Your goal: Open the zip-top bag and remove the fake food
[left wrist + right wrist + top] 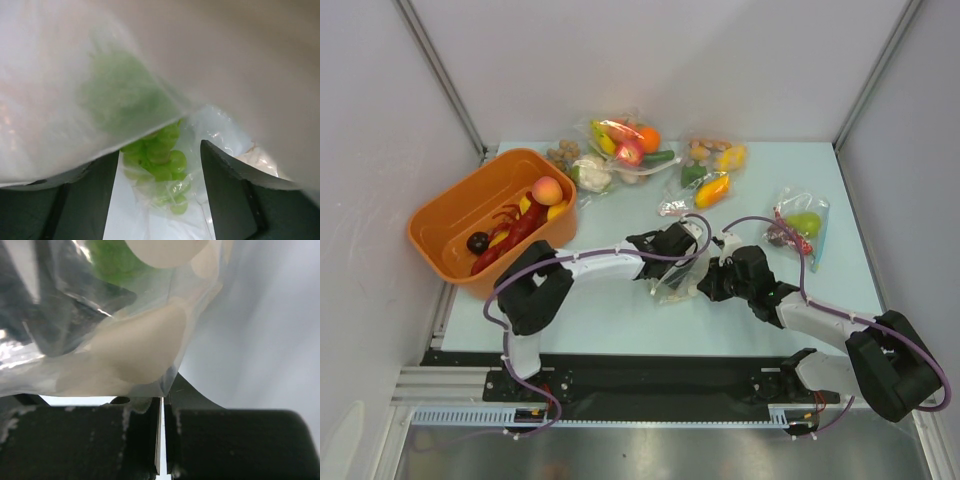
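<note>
The zip-top bag (pixel 677 283) hangs crumpled between my two grippers at the table's middle. My left gripper (pixel 676 260) is open. In the left wrist view its fingers (pixel 87 200) stand wide apart on either side of the green grape bunch (pixel 161 159), which is seen through the clear plastic (pixel 60 100) draped over the camera. My right gripper (pixel 710 284) is shut on the bag's lower edge (pixel 167 382). Pale beige pieces (pixel 135 347) sit in the bag just above its jaws. The red lobster (pixel 512 233) and the peach (pixel 547 190) lie in the orange bin (pixel 450 205).
A small dark ball (pixel 478 242) is also in the bin, at the table's left edge. Other filled bags lie at the back (pixel 625 148) (pixel 712 172). A small blue-edged bag with a green pear (pixel 804 226) lies at the right. Grey walls close in the sides.
</note>
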Controlling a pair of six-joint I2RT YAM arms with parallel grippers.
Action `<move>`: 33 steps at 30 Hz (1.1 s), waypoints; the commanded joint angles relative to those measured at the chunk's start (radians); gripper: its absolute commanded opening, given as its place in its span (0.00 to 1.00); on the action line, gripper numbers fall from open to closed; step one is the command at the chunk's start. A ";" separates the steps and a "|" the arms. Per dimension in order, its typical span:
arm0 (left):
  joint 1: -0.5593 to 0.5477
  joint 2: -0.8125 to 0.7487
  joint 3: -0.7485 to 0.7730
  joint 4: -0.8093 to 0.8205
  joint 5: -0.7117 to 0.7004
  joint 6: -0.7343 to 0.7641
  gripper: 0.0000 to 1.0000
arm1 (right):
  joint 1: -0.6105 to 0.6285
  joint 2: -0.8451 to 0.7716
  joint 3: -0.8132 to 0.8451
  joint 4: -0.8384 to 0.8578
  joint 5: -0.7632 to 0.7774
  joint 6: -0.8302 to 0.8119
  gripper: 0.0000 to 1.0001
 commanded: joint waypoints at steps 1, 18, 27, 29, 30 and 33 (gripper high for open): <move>-0.004 0.043 0.031 -0.004 -0.005 -0.013 0.73 | -0.006 -0.011 0.002 0.027 -0.004 -0.019 0.00; -0.004 0.024 0.074 0.039 -0.018 0.034 0.34 | -0.012 -0.028 -0.003 0.004 0.007 -0.020 0.00; -0.002 -0.171 0.019 0.192 0.093 0.021 0.34 | -0.012 -0.115 0.035 -0.121 0.070 -0.025 0.00; -0.004 -0.187 0.031 0.188 0.122 0.022 0.35 | -0.013 -0.140 0.032 -0.143 0.082 -0.033 0.00; -0.002 -0.197 0.038 0.186 0.131 0.019 0.35 | -0.015 -0.146 0.034 -0.151 0.087 -0.034 0.00; 0.002 -0.237 0.042 0.186 0.165 0.001 0.35 | -0.018 -0.154 0.032 -0.165 0.085 -0.037 0.00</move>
